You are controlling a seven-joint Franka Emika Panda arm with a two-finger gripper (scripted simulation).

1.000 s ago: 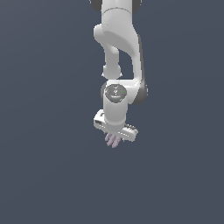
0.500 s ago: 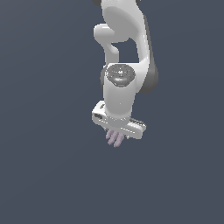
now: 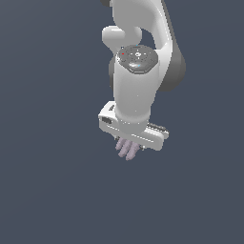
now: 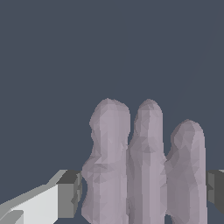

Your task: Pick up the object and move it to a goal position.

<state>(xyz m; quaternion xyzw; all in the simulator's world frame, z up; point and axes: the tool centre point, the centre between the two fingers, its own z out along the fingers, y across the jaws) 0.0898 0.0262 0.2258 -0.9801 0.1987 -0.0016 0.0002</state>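
The object [image 3: 127, 149] is a small pale pinkish-lilac item of three short ridged rods joined side by side. In the exterior view it hangs below the white gripper [image 3: 129, 144], only its lower ends showing. In the wrist view the object [image 4: 144, 166] fills the middle, held between the grey pads [image 4: 69, 194] on either side. The gripper is shut on the object and holds it in the air. The fingers are mostly hidden behind the hand in the exterior view.
The white arm [image 3: 138, 71] rises above the gripper toward the top of the exterior view. The background is plain dark blue-grey with no other objects or edges visible.
The arm and gripper have come closer to the camera and lifted a little, with the object still held. The wrist now looks larger in the exterior view.
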